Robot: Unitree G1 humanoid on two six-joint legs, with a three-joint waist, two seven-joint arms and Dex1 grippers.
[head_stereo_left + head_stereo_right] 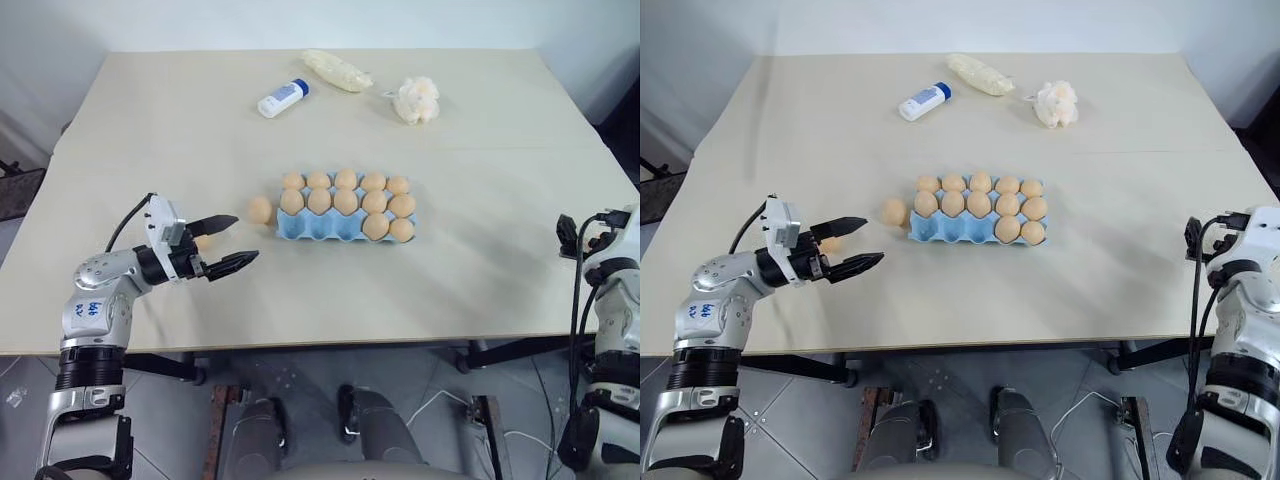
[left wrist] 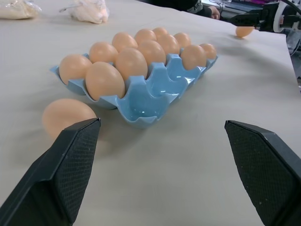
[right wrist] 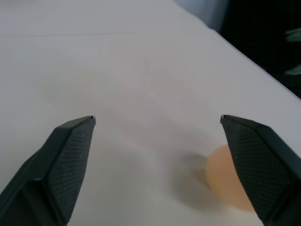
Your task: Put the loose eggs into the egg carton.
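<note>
The light blue egg carton (image 1: 305, 229) lies mid-table, its two far rows full of tan eggs and two more in the near row; the near row's left cups (image 2: 141, 101) are empty. One loose egg (image 1: 260, 209) rests just left of the carton. Something small and tan that looks like another egg (image 1: 204, 241) peeks from behind my left gripper's far finger. My left gripper (image 1: 245, 238) is open and level, pointing at the carton, holding nothing. A third loose egg (image 3: 230, 183) lies near the table's right edge, beside one finger of my open right gripper (image 3: 157, 118).
At the far side of the table lie a white bottle with a blue cap (image 1: 282, 98), a clear bag (image 1: 337, 70) and a knotted clear bag with something pale in it. The table's right edge (image 1: 610, 150) runs close to my right arm.
</note>
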